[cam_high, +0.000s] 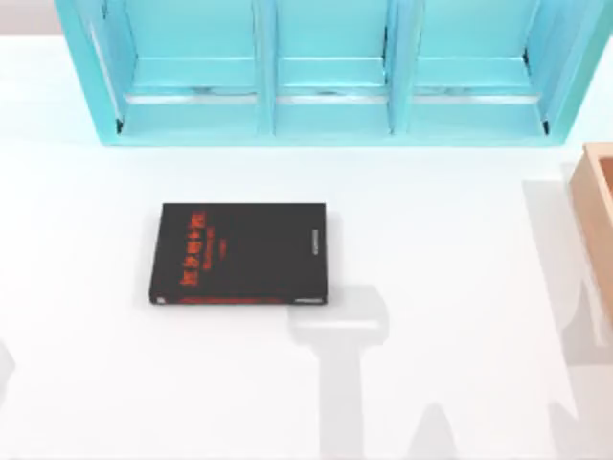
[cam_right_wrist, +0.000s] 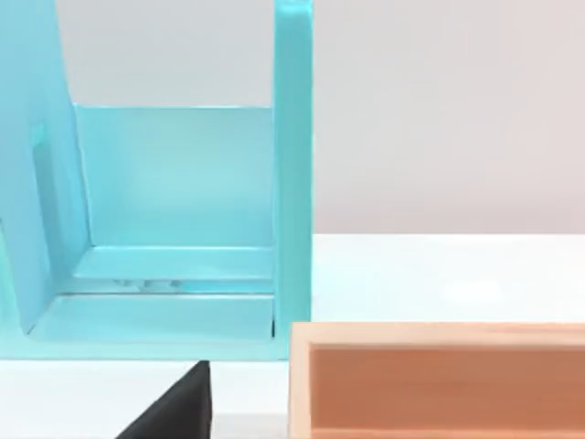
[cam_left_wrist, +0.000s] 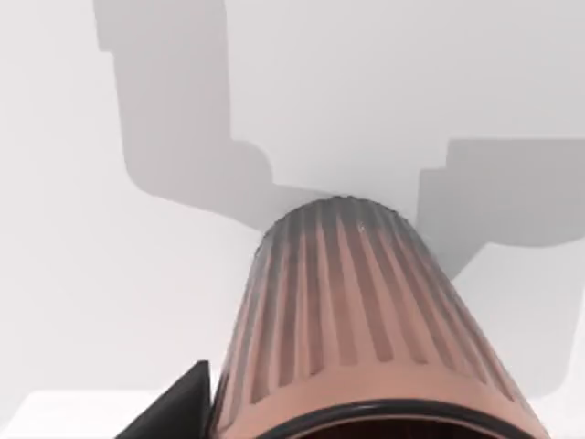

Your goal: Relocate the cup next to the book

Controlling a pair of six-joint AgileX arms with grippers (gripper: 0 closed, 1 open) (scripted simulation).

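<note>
- The white tabletop spreads under everything, crossed by grey shadows of the arms.
- A turquoise shelf unit with three open compartments stands along the far edge of the table; the right wrist view looks into one of its bays.
- A pale wooden open-topped box sits at the table's right edge, and in the right wrist view its wall lies close below the right arm's camera, just in front of the shelf's end post.
- The flat rectangular black book with red lettering along one side of its cover lies flat left of the table's centre, well apart from shelf and box.
- The small coppery, ribbed cylindrical cup with a dark rim stands right under the left arm's camera, on the bare white surface, its shadow thrown beyond it.
- A dark finger of the left gripper stands just beside the cup's wall; how far that hand is spread I cannot tell, nor whether it clamps the cup.
- Another dark finger of the right gripper shows beside the box; its spread I cannot tell either.
</note>
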